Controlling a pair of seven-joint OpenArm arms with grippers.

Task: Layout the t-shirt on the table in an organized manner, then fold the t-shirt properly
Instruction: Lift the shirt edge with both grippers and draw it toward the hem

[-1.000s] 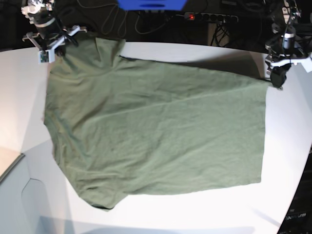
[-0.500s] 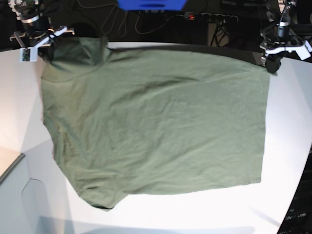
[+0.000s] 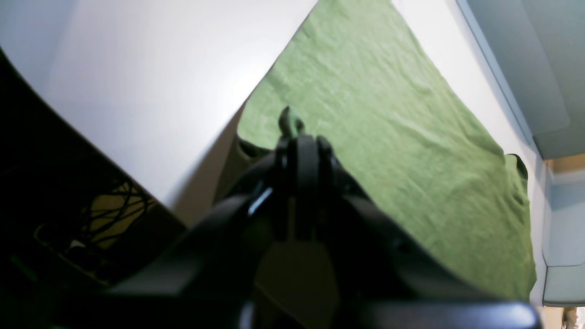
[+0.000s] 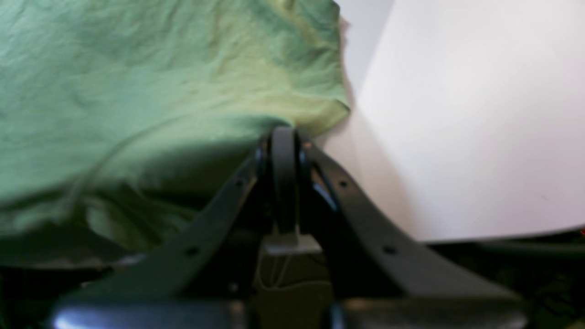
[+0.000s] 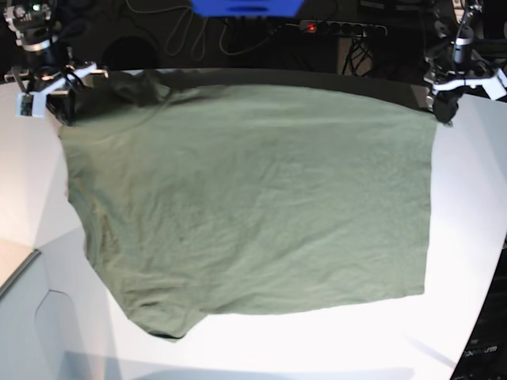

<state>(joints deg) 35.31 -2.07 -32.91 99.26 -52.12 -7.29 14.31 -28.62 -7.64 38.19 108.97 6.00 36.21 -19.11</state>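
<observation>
The olive-green t-shirt lies spread wide on the white table, with its far edge lifted and stretched between both grippers. My left gripper at the back right is shut on the shirt's far right corner. In the left wrist view its closed fingertips pinch the edge of the t-shirt above the table. At the back left, my right gripper is shut on the opposite corner. The right wrist view shows that gripper clamped on bunched cloth of the t-shirt, beside the bare table.
Behind the table's curved back edge, a power strip, cables and a blue object sit in the dark. A grey panel borders the table at the lower left.
The left gripper has drawn its end of the shirt's far edge slightly back toward the table's rear edge, the right one moving away from it and outward. The cloth is now pulled flatter and wider.
</observation>
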